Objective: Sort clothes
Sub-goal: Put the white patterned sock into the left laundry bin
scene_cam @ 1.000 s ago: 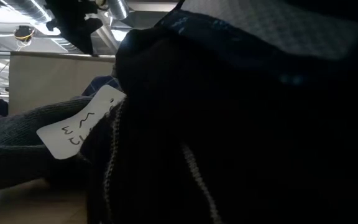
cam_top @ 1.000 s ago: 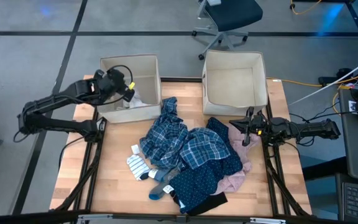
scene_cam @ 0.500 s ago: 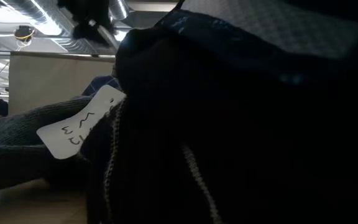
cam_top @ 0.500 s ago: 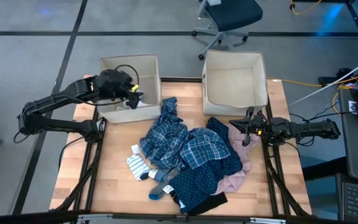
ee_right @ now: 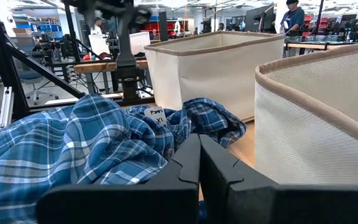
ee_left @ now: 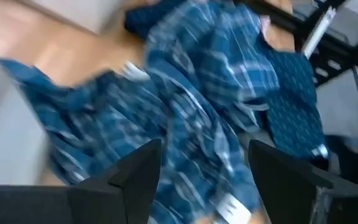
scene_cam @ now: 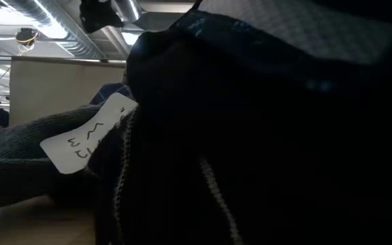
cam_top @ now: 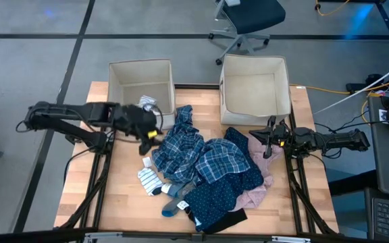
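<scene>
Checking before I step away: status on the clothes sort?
Left end effector open, empty, between left box and plaid shirt. Right end effector shut, parked at pile's edge. Clothes pile unsorted on table. Nothing blocking.

High cam straight down, low cam buried in clothes, wrist cams close on plaid
</scene>
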Controlling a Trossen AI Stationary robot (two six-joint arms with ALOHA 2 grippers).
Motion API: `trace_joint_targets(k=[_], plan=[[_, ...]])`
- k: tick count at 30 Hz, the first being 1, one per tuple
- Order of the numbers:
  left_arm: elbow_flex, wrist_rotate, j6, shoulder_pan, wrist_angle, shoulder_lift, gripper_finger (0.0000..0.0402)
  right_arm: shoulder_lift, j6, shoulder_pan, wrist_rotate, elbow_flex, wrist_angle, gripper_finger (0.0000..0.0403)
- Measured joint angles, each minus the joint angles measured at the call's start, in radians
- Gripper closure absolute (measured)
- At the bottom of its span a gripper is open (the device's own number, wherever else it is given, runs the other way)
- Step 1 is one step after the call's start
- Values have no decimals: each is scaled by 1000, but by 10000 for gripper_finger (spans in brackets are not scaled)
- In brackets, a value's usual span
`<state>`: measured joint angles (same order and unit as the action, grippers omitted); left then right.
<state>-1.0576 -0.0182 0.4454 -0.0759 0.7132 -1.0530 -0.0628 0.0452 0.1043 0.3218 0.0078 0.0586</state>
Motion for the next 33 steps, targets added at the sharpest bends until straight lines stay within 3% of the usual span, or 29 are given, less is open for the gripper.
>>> trace_joint_targets(k=[11, 27, 33], plan=[[1, -206, 299, -298, 153, -131, 172, 0, 1, 0, 0, 0, 0, 397], [225, -202, 542, -428, 130, -304, 172, 0, -28, 0, 0, 0, 0, 397], [334, -168, 542, -435, -11, -330, 172, 0, -28, 0, 0, 0, 0, 397]])
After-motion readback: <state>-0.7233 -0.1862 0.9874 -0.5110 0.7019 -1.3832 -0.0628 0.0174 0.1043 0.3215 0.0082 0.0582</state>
